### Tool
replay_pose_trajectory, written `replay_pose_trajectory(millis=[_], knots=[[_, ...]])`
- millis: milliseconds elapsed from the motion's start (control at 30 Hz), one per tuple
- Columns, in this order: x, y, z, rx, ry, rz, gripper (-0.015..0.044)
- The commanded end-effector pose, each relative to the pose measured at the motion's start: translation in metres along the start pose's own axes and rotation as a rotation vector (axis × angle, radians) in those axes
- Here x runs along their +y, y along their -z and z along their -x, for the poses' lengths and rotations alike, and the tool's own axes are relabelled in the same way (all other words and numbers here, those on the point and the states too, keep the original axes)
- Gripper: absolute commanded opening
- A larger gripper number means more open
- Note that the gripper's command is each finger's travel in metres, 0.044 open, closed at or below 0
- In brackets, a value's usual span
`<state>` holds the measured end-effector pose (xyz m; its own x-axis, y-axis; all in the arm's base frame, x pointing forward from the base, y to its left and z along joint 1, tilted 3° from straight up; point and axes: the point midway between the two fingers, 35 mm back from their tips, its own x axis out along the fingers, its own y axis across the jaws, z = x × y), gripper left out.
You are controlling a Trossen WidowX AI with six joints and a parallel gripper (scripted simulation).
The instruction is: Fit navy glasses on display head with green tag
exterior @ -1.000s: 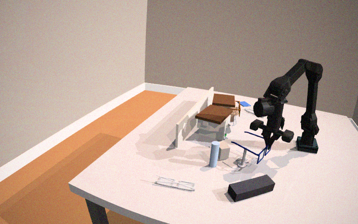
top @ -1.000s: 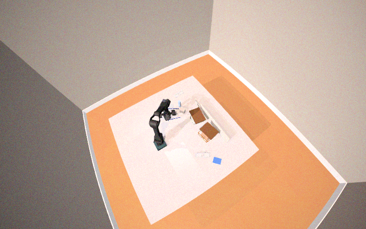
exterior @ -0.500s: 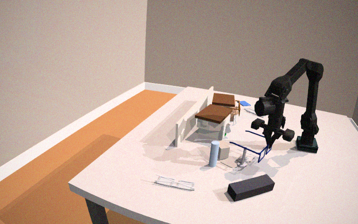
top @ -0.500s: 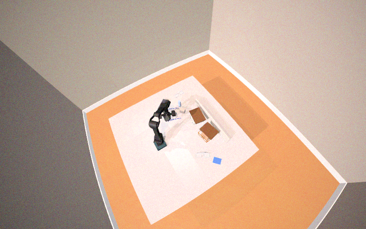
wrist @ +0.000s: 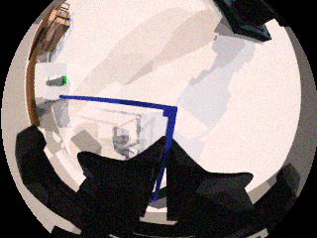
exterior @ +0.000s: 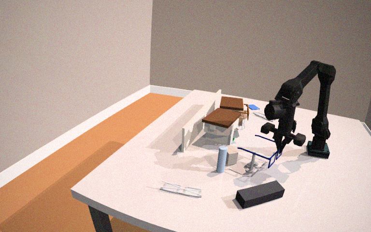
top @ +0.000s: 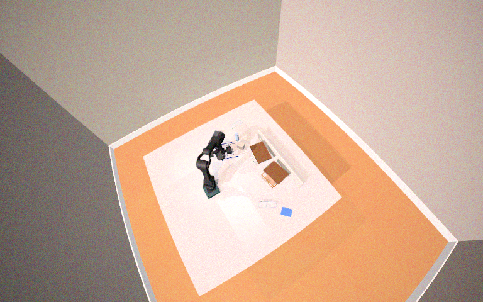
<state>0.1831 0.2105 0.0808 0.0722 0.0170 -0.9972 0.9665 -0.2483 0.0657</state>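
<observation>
My gripper (exterior: pixel 281 150) (top: pixel 227 152) (wrist: pixel 166 139) is shut on the front of the navy glasses (exterior: pixel 272 160) (wrist: pixel 119 102) and holds them a little above the table. Their temples point away from me toward the heads. A small grey stand (exterior: pixel 252 163) (wrist: pixel 124 137) is just below them. The display head with the green tag (exterior: pixel 219 128) (top: pixel 260 151) has a brown top. Its green tag (exterior: pixel 233 139) (wrist: pixel 63 79) sits at its base. The other head (exterior: pixel 232 103) (top: pixel 275 172) stands behind it, with orange glasses (exterior: pixel 247 108).
A light blue cylinder (exterior: pixel 221 158) and a beige cube (exterior: pixel 232 158) stand between the glasses and the heads. A black box (exterior: pixel 260 193) and clear glasses (exterior: pixel 180 189) lie nearer the table edge. A long white wall (exterior: pixel 201 120) runs beside the heads. A blue card (exterior: pixel 253 107) (top: pixel 285 211) lies beyond.
</observation>
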Motion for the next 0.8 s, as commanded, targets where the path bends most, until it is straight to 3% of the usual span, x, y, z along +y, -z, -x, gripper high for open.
replay_pose_trajectory(millis=[0,767], knots=[[-0.001,-0.001,-0.001,-0.004,0.002,0.001,0.0],[0.0,0.009,0.01,-0.003,0.002,0.001,0.0]])
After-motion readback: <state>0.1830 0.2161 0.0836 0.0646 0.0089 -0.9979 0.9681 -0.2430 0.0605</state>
